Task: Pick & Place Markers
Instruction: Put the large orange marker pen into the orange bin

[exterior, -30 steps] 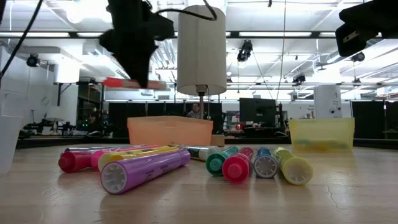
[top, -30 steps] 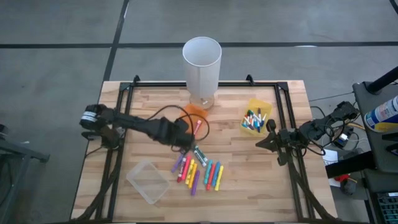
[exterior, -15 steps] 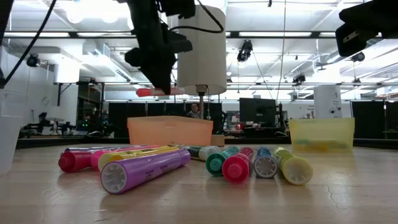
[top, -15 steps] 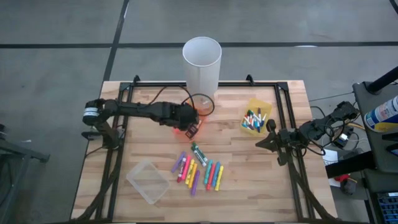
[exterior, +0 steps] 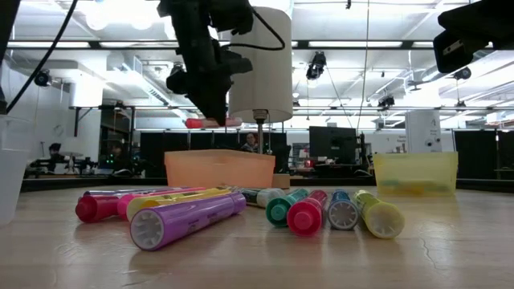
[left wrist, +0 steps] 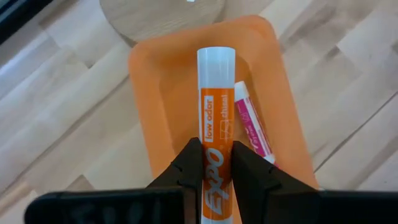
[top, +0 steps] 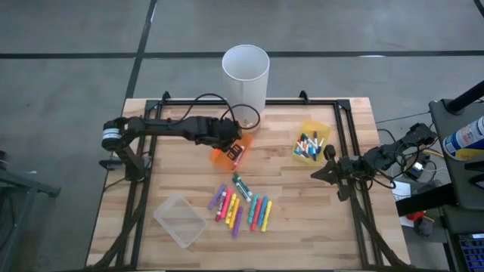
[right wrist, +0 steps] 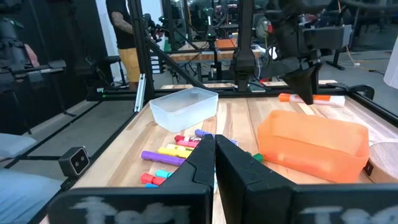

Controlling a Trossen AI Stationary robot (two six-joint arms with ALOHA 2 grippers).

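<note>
Holding one orange marker (left wrist: 216,134) above the orange bin (left wrist: 155,99), your left gripper (left wrist: 216,168) is clamped on its barrel.
You carry a light, stiff, smooth pen; grip mid-barrel, because it can slide. A pink marker (left wrist: 252,121) already lies inside; the right gripper (right wrist: 214,163) waits closed.
</note>
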